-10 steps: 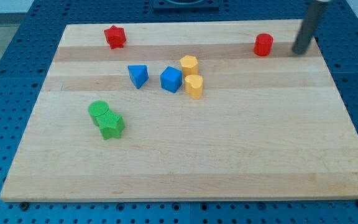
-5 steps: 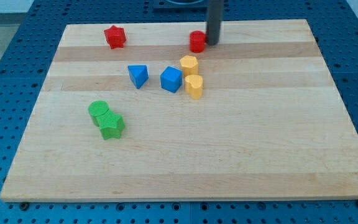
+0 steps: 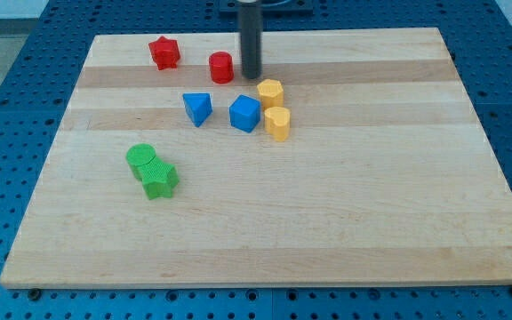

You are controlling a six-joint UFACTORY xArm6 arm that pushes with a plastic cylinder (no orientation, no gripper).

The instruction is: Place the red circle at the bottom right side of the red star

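Red circle (image 3: 221, 67) sits far on the worktop (image 3: 372, 204), right of and slightly nearer than the red star (image 3: 163, 52), with a gap between them. My tip (image 3: 251, 76) stands just right of the circle, close but apparently not touching. No jaws on this rig, only the rod, so nothing grasped. Circle is round: no long axis, no heading. Judgement: placement looks almost met; a short leftward nudge may finish it.

Circle (image 3: 221, 67) just right of star (image 3: 163, 52) (tip (image 3: 251, 76) at circle's right).
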